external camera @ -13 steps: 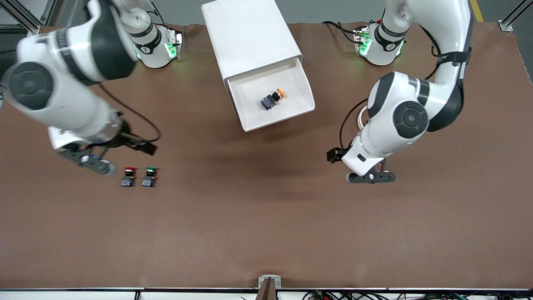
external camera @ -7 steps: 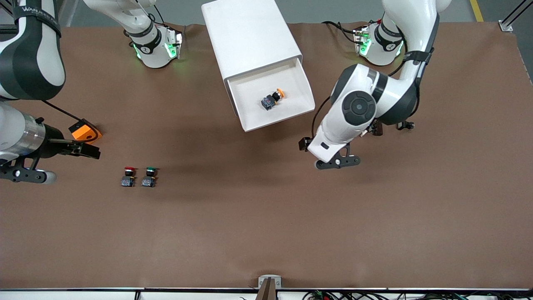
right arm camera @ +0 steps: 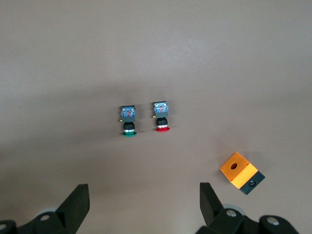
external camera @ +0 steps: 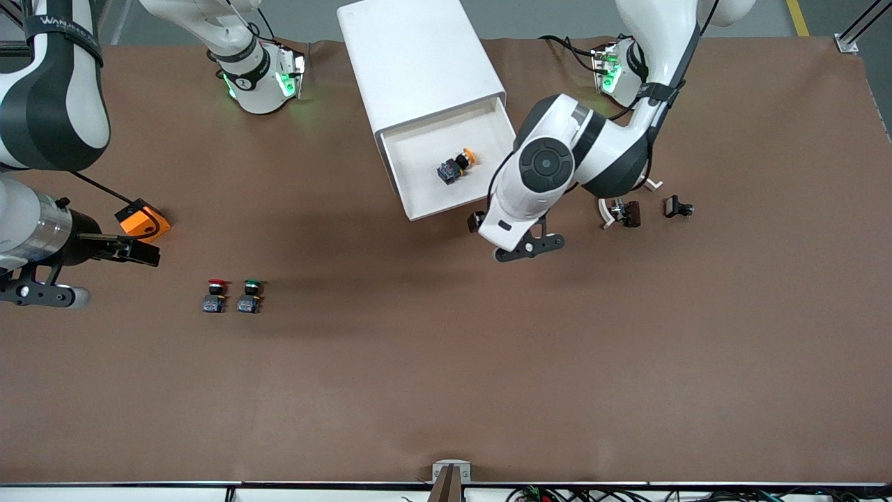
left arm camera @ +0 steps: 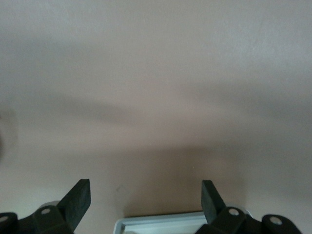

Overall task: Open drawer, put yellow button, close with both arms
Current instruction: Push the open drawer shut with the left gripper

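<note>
The drawer (external camera: 426, 187), the uppermost of the white cabinet (external camera: 418, 56), stands pulled open. The yellow button (external camera: 456, 166) lies on its side in the drawer. My left gripper (external camera: 527, 247) is open and empty, well above the table just off the drawer's front corner at the left arm's end. The drawer's pale front edge (left arm camera: 165, 222) shows between the left gripper's (left arm camera: 146, 195) fingertips. My right gripper (external camera: 38, 294) is open and empty over the right arm's end of the table; in its own wrist view (right arm camera: 145, 200) only bare table lies between the fingers.
A red-capped button (external camera: 216, 295) (right arm camera: 161, 117) and a green-capped one (external camera: 249, 295) (right arm camera: 128, 122) stand side by side near the right gripper. An orange box (external camera: 143, 220) (right arm camera: 241, 173) lies beside it. Small black parts (external camera: 622, 213) (external camera: 676, 207) lie toward the left arm's end.
The left arm has swung in from its end of the table to the drawer's front corner. The right arm pulled out to its end of the table, uncovering the orange box, then held still.
</note>
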Robot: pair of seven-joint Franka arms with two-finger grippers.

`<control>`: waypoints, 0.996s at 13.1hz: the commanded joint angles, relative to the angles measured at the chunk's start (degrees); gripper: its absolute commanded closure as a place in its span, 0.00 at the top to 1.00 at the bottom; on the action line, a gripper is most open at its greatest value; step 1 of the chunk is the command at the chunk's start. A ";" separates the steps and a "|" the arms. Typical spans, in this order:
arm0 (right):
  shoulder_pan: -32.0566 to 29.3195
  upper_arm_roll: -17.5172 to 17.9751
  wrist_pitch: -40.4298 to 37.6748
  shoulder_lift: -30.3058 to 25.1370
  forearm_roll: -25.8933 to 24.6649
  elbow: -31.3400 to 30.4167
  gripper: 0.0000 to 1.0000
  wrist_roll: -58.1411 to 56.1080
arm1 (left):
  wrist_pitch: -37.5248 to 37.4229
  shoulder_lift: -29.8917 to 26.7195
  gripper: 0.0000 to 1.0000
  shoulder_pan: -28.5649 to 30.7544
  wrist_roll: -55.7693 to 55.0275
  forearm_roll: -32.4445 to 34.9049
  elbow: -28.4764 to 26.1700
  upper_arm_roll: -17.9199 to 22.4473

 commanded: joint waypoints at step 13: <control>-7.16 1.31 -7.23 -6.52 -0.22 2.55 1.00 -7.87 | -8.30 0.89 1.00 0.23 -14.95 0.05 -0.53 -12.99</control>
